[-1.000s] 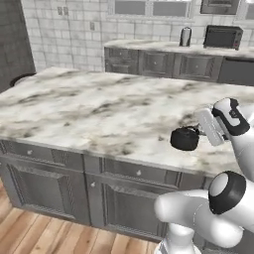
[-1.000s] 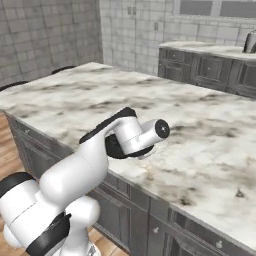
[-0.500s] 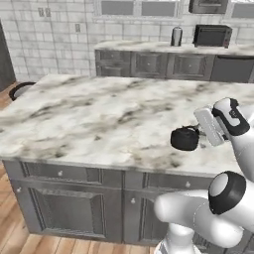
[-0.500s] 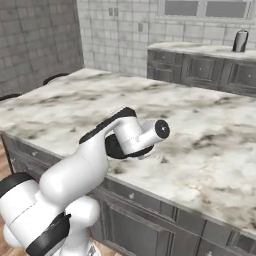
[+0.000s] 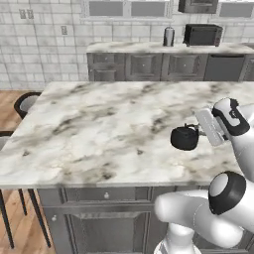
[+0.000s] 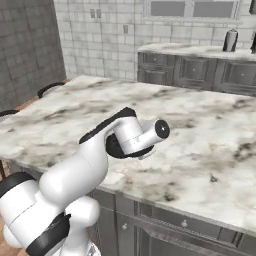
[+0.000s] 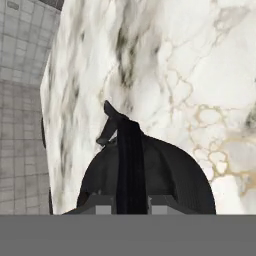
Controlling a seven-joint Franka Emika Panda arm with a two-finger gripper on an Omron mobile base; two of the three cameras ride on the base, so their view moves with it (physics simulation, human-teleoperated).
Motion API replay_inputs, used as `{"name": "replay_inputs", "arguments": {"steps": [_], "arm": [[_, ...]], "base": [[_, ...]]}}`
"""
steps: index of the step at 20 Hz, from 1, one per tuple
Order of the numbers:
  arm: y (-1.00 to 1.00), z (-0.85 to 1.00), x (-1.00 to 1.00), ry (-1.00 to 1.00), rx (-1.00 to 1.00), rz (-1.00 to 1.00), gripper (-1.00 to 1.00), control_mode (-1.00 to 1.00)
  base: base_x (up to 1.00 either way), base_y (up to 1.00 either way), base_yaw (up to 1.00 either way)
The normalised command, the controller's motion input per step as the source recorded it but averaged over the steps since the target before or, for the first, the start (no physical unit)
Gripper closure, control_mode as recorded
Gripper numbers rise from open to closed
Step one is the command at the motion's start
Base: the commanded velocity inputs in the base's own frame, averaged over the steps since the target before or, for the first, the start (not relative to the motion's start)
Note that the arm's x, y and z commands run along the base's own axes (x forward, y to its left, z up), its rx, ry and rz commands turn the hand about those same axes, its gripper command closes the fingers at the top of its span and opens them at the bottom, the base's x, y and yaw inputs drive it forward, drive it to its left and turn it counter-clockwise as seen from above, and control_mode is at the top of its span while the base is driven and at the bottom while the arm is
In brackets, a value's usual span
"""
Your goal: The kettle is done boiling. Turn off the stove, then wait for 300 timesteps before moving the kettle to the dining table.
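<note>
- The black kettle (image 5: 184, 138) hangs above the dining table (image 5: 99, 129), near its front edge.
- Our gripper (image 5: 197, 132) fingers are clamped on its handle (image 7: 129, 165).
- Beyond the table, a toaster oven (image 5: 202, 34) sits on the wall counter.

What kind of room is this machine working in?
Most likely a home kitchen: a long marble island with stools, a tiled wall with cabinets, and a toaster oven on the back counter. The robot holds a kettle.
</note>
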Motion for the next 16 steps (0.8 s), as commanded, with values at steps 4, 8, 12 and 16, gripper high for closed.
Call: {"name": "replay_inputs", "arguments": {"steps": [4,8,12,16], "arm": [[0.00,0.00,0.00,0.00,0.00,0.00,1.00,1.00],[0.00,0.00,0.00,0.00,0.00,0.00,1.00,1.00],[0.00,0.00,0.00,0.00,0.00,0.00,1.00,1.00],[0.00,0.00,0.00,0.00,0.00,0.00,1.00,1.00]], "base": [[0.50,1.00,-0.29],[0.27,1.00,-0.27],[0.18,1.00,-0.26],[0.21,1.00,-0.25]]}}
